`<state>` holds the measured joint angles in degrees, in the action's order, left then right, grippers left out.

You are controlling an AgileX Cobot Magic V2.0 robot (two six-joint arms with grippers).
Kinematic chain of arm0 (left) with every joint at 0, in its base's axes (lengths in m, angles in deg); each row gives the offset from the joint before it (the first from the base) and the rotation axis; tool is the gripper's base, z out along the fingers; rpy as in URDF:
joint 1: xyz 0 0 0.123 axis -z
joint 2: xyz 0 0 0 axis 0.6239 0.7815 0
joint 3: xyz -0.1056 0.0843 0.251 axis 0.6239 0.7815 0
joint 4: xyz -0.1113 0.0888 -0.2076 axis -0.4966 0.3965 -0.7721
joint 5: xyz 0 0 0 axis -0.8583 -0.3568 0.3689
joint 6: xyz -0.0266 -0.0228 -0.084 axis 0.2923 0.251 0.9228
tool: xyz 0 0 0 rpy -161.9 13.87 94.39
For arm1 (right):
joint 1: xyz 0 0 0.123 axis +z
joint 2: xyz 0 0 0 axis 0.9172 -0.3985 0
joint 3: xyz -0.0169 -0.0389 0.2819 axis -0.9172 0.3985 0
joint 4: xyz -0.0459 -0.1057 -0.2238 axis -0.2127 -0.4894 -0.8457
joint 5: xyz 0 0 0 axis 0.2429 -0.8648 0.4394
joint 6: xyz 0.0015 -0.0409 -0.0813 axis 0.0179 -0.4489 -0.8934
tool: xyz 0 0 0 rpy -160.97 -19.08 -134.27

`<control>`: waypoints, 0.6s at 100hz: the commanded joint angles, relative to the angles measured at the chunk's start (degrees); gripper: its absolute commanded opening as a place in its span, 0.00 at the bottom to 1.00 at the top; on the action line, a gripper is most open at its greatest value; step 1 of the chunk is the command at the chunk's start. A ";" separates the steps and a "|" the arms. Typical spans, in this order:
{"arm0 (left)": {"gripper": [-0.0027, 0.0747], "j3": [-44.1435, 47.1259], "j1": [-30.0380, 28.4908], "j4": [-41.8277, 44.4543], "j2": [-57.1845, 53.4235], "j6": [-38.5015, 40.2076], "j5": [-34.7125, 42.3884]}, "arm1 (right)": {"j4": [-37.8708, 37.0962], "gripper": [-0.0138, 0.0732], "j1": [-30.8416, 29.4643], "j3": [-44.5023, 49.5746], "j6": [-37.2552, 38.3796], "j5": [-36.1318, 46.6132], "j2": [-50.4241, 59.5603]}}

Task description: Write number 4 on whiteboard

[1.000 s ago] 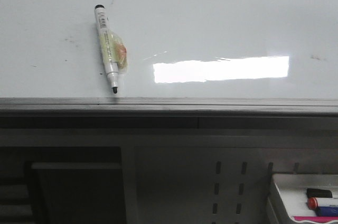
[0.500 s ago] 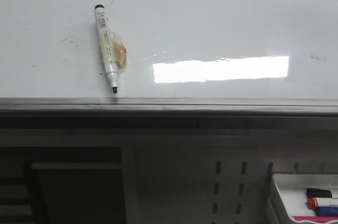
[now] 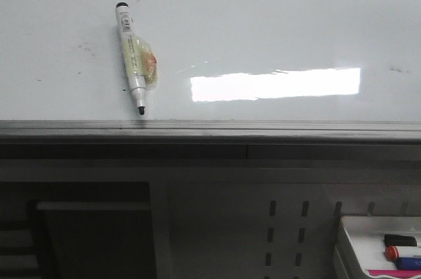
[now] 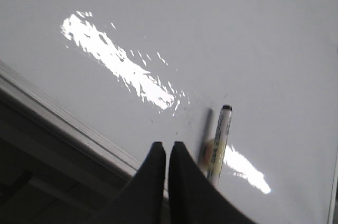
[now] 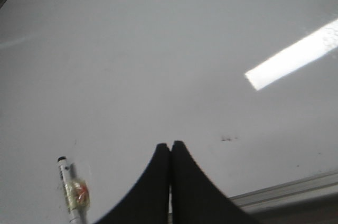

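The whiteboard [image 3: 276, 16] fills the upper front view, with a bright glare patch and a grey lower rail [image 3: 210, 129]. No number 4 shows on it, only faint dark smudges. A white marker [image 3: 135, 58] with a black tip and a yellowish tape wrap lies against the board at the left, tip down near the rail. My left gripper [image 4: 167, 145] is shut and empty, beside the marker [image 4: 219, 139] without touching it. My right gripper [image 5: 170, 143] is shut and empty over the board [image 5: 132, 49], apart from the marker [image 5: 74, 192]. Neither gripper shows in the front view.
A small white tray [image 3: 368, 239] with black, red and blue markers sits low at the right, below the board. A perforated panel [image 3: 286, 233] and dark shelving lie under the rail. The rail also shows in the left wrist view [image 4: 63, 123] and the right wrist view [image 5: 285, 195].
Almost nothing. In the front view the marker and smudges sit a few pixels higher than before.
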<state>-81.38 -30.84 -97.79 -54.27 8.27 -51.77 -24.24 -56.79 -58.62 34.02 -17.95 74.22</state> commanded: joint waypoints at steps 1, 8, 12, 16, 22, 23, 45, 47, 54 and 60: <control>0.01 -5.07 0.29 4.05 -0.25 -3.77 -2.47 | -3.80 0.08 -0.35 -6.12 -0.86 -3.18 0.81; 0.01 -9.04 0.29 9.89 2.47 -3.77 -4.38 | -5.74 0.08 -0.35 -9.71 -3.95 -7.15 -0.10; 0.01 -11.13 0.29 13.82 4.27 -3.77 -5.43 | -5.90 0.08 -0.35 -11.63 -6.78 -9.22 -0.90; 0.01 -13.72 0.29 17.08 6.62 -3.77 -7.25 | -5.90 0.08 -0.35 -13.19 -9.99 -11.54 -1.84; 0.01 -17.50 0.29 21.77 10.56 -3.77 -9.78 | -5.90 0.09 -0.35 -15.75 -13.45 -14.62 -3.39; 0.01 -17.87 0.29 22.13 11.03 -3.77 -9.97 | -5.90 0.09 -0.35 -16.00 -13.74 -15.24 -3.82; 0.47 -25.37 0.29 22.89 26.72 -7.85 -14.78 | -5.90 0.40 -0.35 -21.03 -15.76 -17.56 -10.76; 0.53 -25.83 0.40 22.35 27.73 -8.85 -15.41 | -5.90 0.44 -0.35 -21.26 -15.76 -17.67 -11.49; 0.63 -27.35 0.90 18.59 32.69 -12.36 -17.78 | -5.21 0.56 -0.35 -22.01 -15.76 -17.98 -13.71; 0.62 -28.38 2.14 14.23 36.62 -16.16 -18.20 | -4.62 0.61 -0.35 -22.53 -15.76 -18.21 -15.45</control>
<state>-106.62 -30.16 -76.93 -22.39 -2.69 -71.10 -30.06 -56.79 -78.62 19.01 -39.31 62.03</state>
